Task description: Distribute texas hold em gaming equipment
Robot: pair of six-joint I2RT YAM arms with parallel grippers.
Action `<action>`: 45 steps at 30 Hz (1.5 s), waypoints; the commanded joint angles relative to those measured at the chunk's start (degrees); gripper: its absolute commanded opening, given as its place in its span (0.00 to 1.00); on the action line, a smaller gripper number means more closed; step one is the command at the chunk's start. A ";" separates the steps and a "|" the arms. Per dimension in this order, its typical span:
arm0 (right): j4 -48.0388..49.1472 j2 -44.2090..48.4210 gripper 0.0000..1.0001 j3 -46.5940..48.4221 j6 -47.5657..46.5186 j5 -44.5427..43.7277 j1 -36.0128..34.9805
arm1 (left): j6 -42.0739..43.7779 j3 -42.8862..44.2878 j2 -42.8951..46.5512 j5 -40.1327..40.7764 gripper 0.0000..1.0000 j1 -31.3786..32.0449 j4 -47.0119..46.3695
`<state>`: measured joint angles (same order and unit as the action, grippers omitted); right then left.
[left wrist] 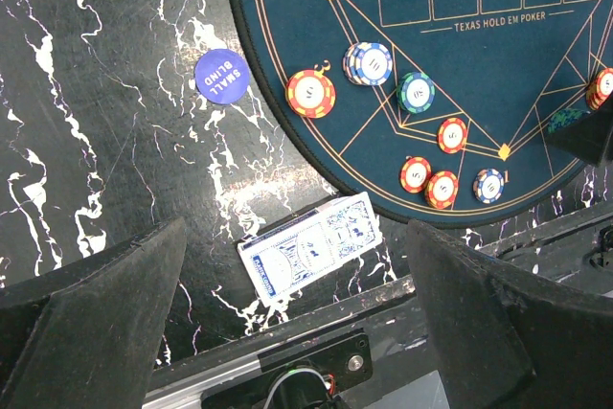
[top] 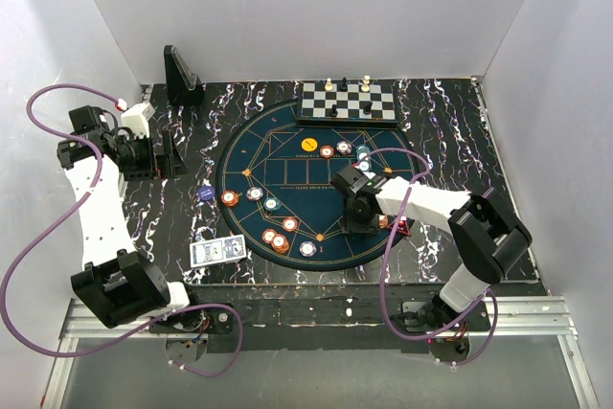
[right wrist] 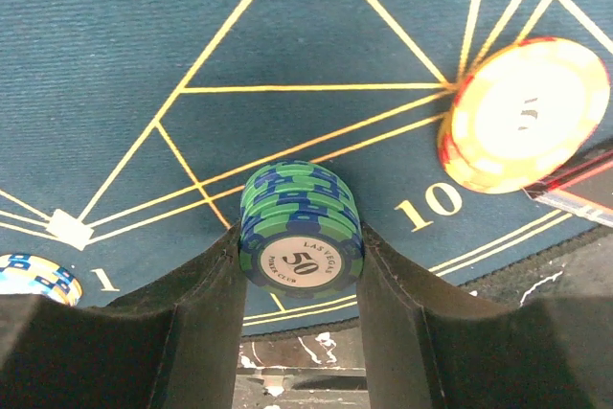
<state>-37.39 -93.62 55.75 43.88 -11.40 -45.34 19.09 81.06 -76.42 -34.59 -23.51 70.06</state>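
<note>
My right gripper point(right wrist: 299, 246) is shut on a short stack of green-and-blue poker chips point(right wrist: 302, 227) marked 50, both fingers point(right wrist: 206, 313) pressed against its sides, on the dark-blue mat point(right wrist: 192, 35) near its front edge. An orange chip stack point(right wrist: 522, 112) lies to the right, next to a red marker point(right wrist: 575, 179). In the top view that gripper point(top: 359, 210) is over the mat's right front part. More chips point(left wrist: 310, 93) lie along the mat's left front. A stack of blue play-money bills rests off the mat. My left gripper point(left wrist: 297, 332) hangs open and empty, high over the table's left side.
A purple "small blind" disc point(left wrist: 220, 75) lies on the black marbled table left of the mat. The chessboard point(top: 347, 101) with pieces stands at the back. A yellow disc point(top: 309, 145) sits on the mat's far part. A black stand point(top: 180, 74) is at the back left.
</note>
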 commanded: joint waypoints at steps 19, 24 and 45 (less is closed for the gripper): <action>-14.38 5.73 0.65 -3.28 4.29 -4.26 4.83 | 6.73 -0.28 0.57 -3.81 1.00 -0.22 2.26; -18.50 8.98 0.73 2.51 2.27 -0.73 2.20 | 18.06 -0.63 0.83 -8.03 1.00 0.74 8.24; -18.95 12.77 0.82 21.25 -4.41 9.64 1.66 | 63.51 -36.66 11.21 -2.59 1.00 11.64 1.23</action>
<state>-58.37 -81.10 74.91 40.66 -4.01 -43.59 72.77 48.47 -66.13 -39.33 -12.10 75.96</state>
